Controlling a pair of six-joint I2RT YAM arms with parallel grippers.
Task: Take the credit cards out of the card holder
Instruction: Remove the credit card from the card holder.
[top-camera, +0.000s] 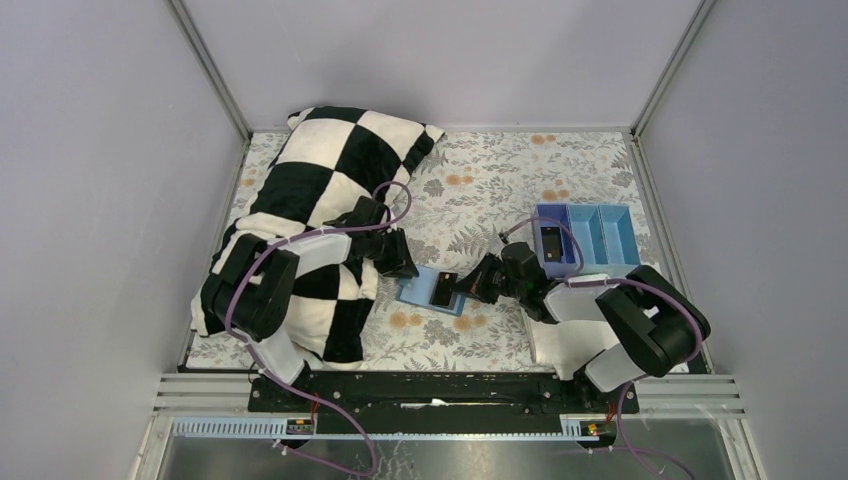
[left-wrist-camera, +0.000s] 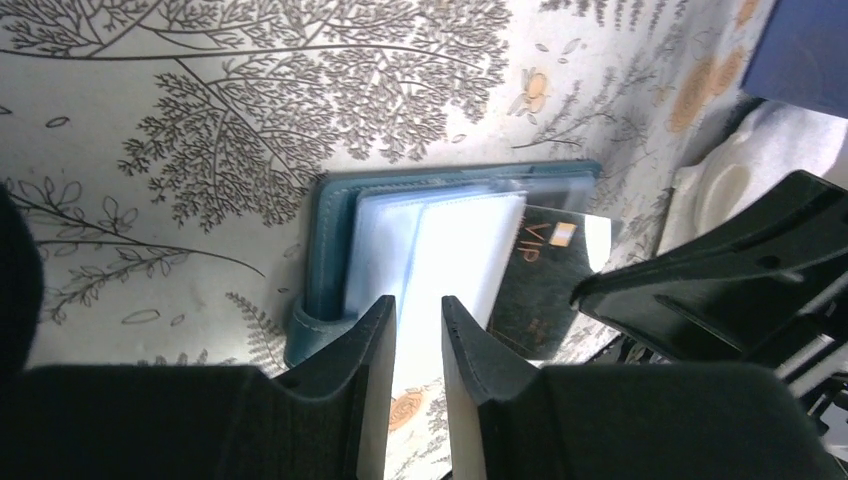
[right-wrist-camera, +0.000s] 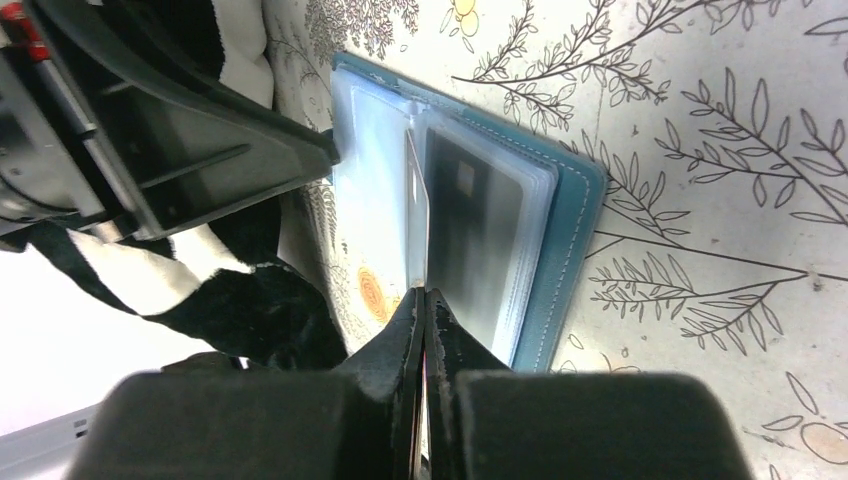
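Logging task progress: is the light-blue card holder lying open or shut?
Open. The light-blue card holder lies spread flat on the floral cloth, clear sleeves showing, a dark card in one sleeve and a black VIP card sticking out.

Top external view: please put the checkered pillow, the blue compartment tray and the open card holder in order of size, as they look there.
1. checkered pillow, by far the largest.
2. blue compartment tray.
3. card holder, the smallest, partly covered by the right hand.
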